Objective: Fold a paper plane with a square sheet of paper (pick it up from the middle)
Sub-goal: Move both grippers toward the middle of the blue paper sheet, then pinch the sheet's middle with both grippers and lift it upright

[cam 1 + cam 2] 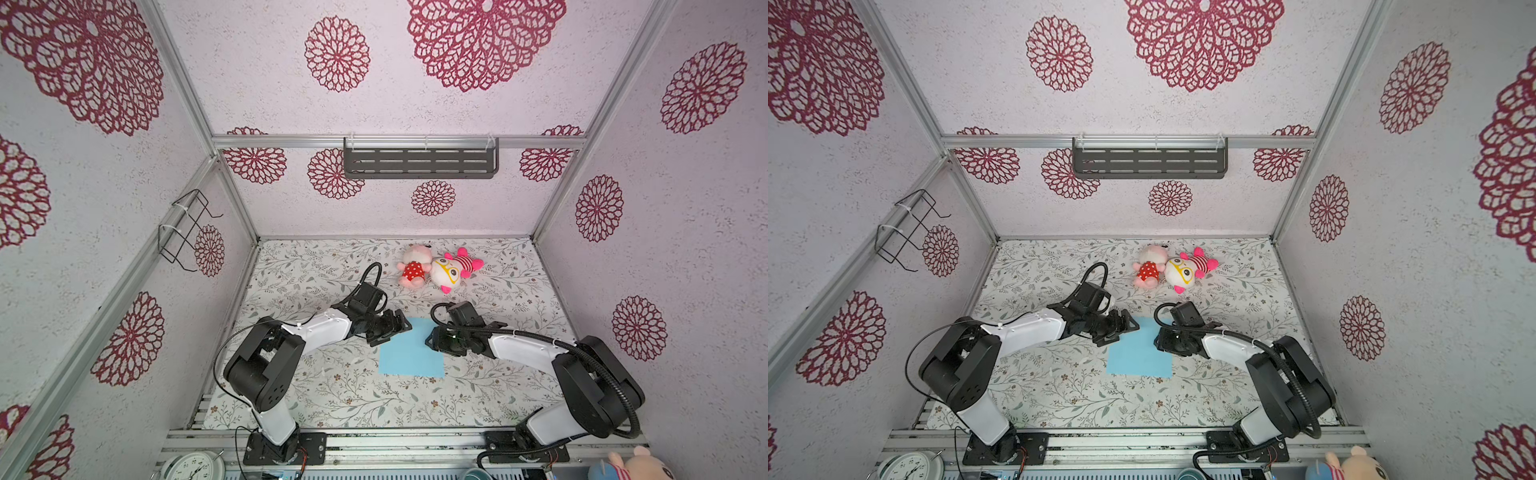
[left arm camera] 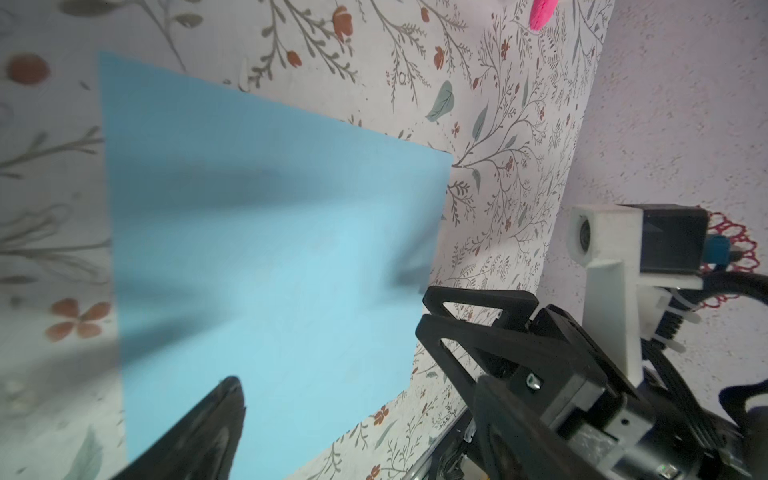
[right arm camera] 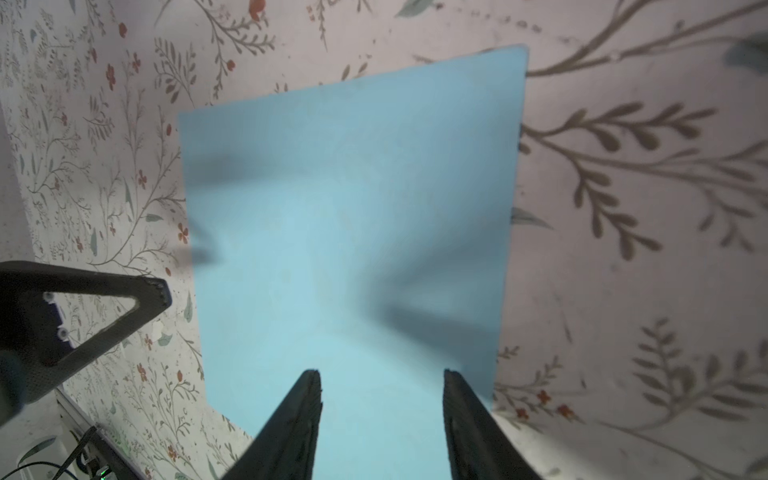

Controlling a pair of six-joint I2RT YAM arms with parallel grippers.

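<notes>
The square sheet of paper (image 1: 409, 355) (image 1: 1138, 355) is light blue and lies flat and uncreased on the floral table in both top views. A paper plane is not in view. My left gripper (image 1: 392, 332) (image 1: 1120, 332) hangs over the sheet's far left corner, jaws wide apart and empty. My right gripper (image 1: 429, 340) (image 1: 1158, 338) is at the far part of the right edge. In the right wrist view its jaws (image 3: 381, 374) are apart over the sheet (image 3: 353, 228), with nothing between them. In the left wrist view the sheet (image 2: 270, 249) lies below my left gripper (image 2: 361, 399).
Two pink plush toys (image 1: 413, 270) (image 1: 451, 270) lie side by side at the back of the table. A dark shelf (image 1: 419, 162) hangs on the back wall and a wire rack (image 1: 187, 228) on the left wall. A clock (image 1: 191, 467) sits by the front rail.
</notes>
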